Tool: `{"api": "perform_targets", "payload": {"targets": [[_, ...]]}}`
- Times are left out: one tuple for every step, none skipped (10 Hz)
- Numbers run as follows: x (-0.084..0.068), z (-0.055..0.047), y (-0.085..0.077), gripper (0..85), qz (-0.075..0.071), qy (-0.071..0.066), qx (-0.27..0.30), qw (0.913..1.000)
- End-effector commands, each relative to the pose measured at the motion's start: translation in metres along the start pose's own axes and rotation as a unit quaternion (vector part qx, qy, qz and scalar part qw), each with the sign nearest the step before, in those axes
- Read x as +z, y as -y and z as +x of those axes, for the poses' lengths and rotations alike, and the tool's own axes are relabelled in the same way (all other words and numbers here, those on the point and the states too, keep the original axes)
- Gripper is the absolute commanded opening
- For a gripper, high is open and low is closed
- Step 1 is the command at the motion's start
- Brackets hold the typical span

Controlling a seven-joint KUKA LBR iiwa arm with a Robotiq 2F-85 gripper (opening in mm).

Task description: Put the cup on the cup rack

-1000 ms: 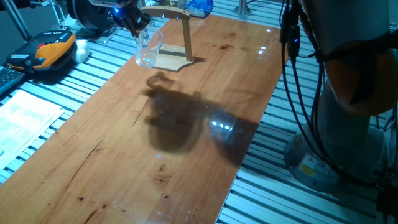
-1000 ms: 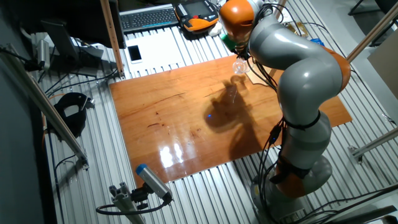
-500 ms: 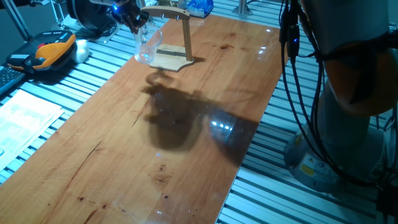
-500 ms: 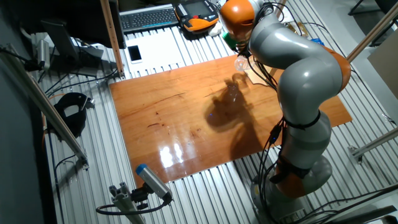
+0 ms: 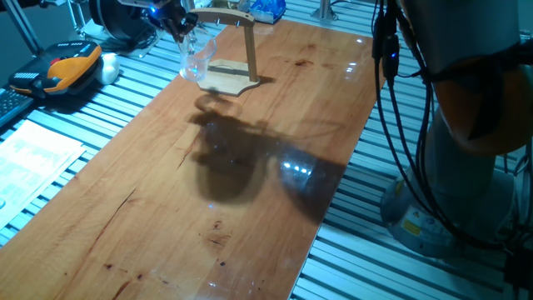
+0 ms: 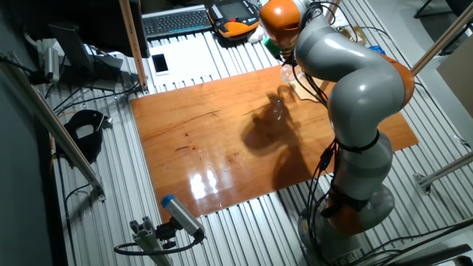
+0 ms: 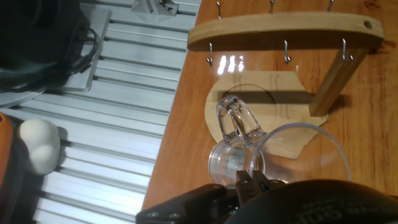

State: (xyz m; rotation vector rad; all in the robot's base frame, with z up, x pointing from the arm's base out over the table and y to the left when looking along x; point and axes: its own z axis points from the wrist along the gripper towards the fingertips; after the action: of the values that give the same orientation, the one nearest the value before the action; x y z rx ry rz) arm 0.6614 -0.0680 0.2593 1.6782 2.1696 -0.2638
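**Glass cup held up beside the rack**

Clear glass is catching the light at the upper left of one fixed view, where your tool is gripping the cup by its rim and carrying it above the counter. The cup is hanging off the surface, tilted, just in front of the cup rack, which is standing at the far end of the counter near its left edge.

From the hand view you are looking down along the fingers, which are closing on the cup's wall at the lower middle of the frame. The handle is pointing up in the frame, toward the rack's horizontal arm, and the cup is overlapping the rack's flat base in the picture. Small metal hooks are hanging under the arm; the cup's handle is sitting below them in the frame and is not touching any of them. The post is leaning off to the right of the cup.

In the other fixed view the arm is reaching over the counter's far edge at top centre, and the cup is showing only as a small glint beside it.
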Motion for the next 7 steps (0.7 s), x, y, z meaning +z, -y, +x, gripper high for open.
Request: {"api": "perform_targets", "payload": {"targets": [[0.000,-0.005,-0.004,0.0,0.000,-0.001,-0.003,1.0000],[0.000,-0.006,-0.008,0.0,0.001,0.003,-0.005,1.0000],[-0.002,-0.008,-0.011,0.0,0.003,0.002,-0.007,1.0000],[-0.004,-0.011,-0.014,0.0,0.006,0.000,-0.011,0.9999],[-0.005,-0.013,-0.016,0.0,0.007,-0.001,-0.019,0.9998],[-0.005,-0.015,-0.019,0.0,0.007,-0.002,-0.025,0.9997],[-0.005,-0.017,-0.021,0.0,0.004,-0.001,-0.028,0.9996]]}}
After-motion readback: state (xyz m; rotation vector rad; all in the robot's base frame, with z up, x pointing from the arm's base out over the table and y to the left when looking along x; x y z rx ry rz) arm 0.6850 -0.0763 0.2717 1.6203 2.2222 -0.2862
